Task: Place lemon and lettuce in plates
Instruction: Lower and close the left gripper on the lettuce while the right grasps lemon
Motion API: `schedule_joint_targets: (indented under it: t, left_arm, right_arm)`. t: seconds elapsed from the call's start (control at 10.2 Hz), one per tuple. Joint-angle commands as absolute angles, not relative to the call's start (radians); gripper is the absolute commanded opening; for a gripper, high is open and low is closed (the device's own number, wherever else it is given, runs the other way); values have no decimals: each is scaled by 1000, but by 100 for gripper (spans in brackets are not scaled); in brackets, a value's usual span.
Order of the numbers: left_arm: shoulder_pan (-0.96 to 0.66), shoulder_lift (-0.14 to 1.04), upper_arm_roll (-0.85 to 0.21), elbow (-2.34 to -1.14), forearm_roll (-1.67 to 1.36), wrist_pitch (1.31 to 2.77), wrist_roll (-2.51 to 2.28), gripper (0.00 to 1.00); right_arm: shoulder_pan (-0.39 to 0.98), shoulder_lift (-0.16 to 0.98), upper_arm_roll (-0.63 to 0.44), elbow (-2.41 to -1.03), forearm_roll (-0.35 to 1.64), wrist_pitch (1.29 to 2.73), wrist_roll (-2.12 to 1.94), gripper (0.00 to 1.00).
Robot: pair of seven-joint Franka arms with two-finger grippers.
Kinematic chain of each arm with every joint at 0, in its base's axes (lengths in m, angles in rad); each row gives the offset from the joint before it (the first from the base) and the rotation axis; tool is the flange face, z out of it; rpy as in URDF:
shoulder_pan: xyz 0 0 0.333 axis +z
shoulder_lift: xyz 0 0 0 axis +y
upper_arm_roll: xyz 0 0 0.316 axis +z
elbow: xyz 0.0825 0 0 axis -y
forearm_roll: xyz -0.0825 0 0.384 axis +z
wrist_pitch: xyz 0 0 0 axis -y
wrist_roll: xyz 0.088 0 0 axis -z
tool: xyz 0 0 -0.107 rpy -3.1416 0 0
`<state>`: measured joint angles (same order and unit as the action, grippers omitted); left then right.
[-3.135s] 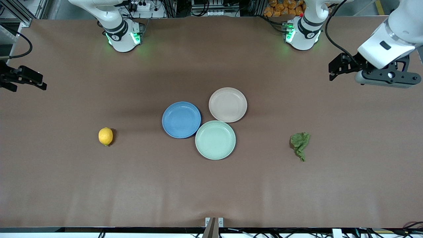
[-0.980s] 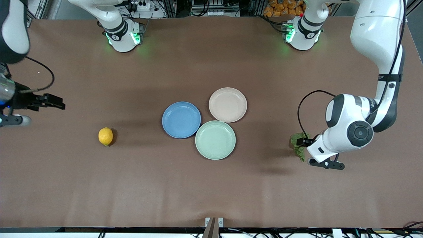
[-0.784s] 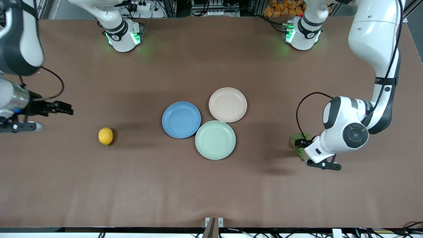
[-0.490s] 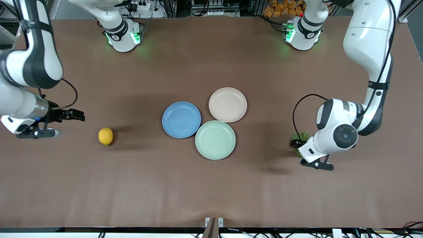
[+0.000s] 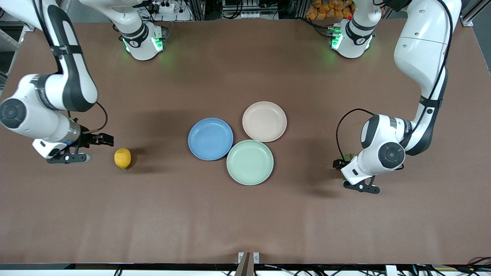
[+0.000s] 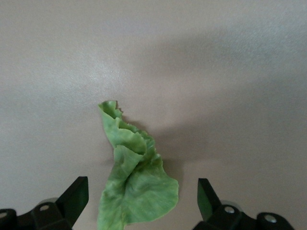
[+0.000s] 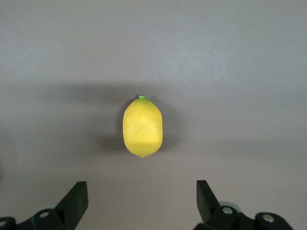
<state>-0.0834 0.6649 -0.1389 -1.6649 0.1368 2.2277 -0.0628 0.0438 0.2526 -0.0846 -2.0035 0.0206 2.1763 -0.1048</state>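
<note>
The yellow lemon point(image 5: 122, 158) lies on the table toward the right arm's end; it also shows in the right wrist view point(image 7: 142, 127). My right gripper point(image 5: 104, 139) point(image 7: 141, 190) is open and empty, just short of the lemon. The green lettuce point(image 6: 134, 187) lies toward the left arm's end; in the front view only a sliver point(image 5: 348, 156) shows beside the left hand. My left gripper point(image 5: 337, 164) point(image 6: 142, 189) is open, low over the leaf, one finger on each side of its wide end. The blue plate point(image 5: 210, 138) and the beige-pink plate point(image 5: 264, 121) sit empty at mid-table.
A pale mint-green plate point(image 5: 249, 162) sits empty, touching both other plates and nearer the front camera. The brown table point(image 5: 245, 214) is bare around the lemon and the lettuce. The arm bases stand at the table's back edge.
Both arms have swung down from the table's ends. The right gripper has come close beside the lemon. The left gripper has dropped over the lettuce and now covers most of it.
</note>
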Motion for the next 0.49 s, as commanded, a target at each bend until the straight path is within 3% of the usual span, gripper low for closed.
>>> schedule_joint_targets:
  t: [0.0,0.39]
  left_arm:
    - [-71,657,-140,-1713,181,2282,-58,100]
    - [-69,676,-138,-1715,181,2284,-58,100]
  right_arm:
    - [54,273,-84,-2051,26,2259,-87,100]
    - [45,350,-84,-2095,26,2404,-87,100]
